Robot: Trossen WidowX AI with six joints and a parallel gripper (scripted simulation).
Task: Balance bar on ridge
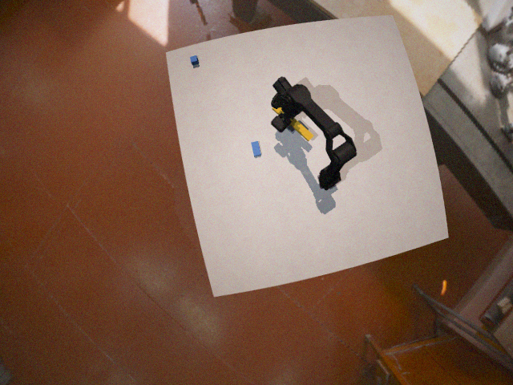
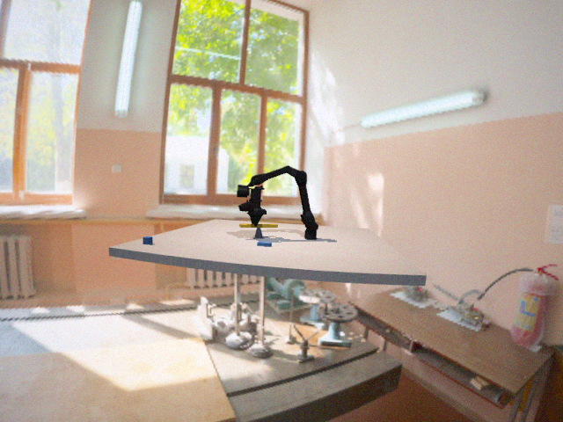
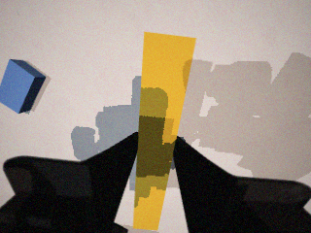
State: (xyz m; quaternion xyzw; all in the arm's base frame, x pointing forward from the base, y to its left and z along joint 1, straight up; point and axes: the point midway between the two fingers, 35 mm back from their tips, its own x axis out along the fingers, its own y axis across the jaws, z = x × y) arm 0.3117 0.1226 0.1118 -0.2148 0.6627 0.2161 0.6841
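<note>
The gripper [image 3: 155, 160] is clamping the yellow bar [image 3: 162, 112] across its narrow width, the two dark fingers pressing on its long edges near what is looking like the middle of its length. In the exterior view the bar [image 2: 258, 225] is hanging level just above the tip of the small dark ridge [image 2: 258, 233], clear of the white table [image 2: 273, 263]; whether it is already touching the ridge cannot be told.

The bar is reading as stiff and probably light: it is staying straight with both ends unsupported. Its faces are looking smooth, so it may slide on a narrow crest, and holding it at mid-length is likely keeping the balance point over the ridge.

It is a flat, plain yellow slat, long and slim. A blue block [image 1: 256, 148] is lying nearby on the table, another [image 1: 194, 60] well apart near a corner.
</note>
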